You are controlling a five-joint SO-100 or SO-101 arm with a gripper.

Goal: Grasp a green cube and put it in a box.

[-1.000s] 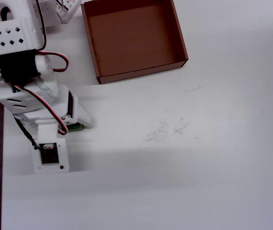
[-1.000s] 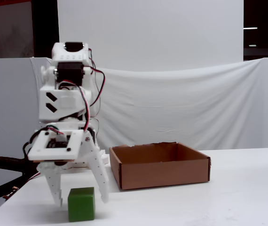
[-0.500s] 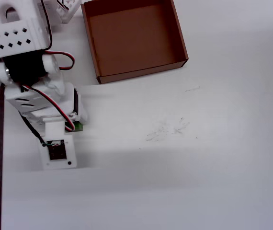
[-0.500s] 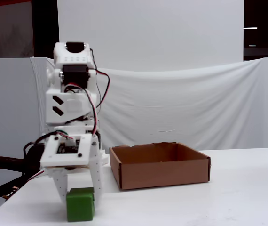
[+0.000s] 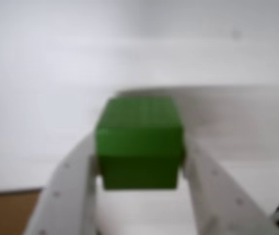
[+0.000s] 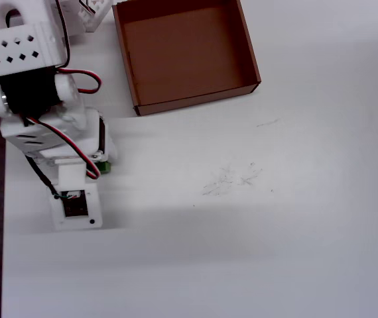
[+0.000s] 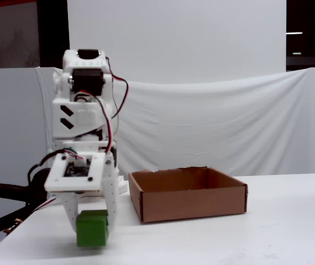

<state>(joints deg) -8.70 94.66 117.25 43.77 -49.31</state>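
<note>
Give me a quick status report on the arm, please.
Gripper shut on the green cube, at table level. Box empty, off to the right in the fixed view. Nothing in the path between them.

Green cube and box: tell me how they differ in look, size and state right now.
The green cube is bright green and solid; the box is brown cardboard, open-topped and empty. The green cube is far smaller than the box, which could hold several of it. The green cube is clamped between the white fingers of the gripper, while the box sits free on the table. Both are square-edged.
</note>
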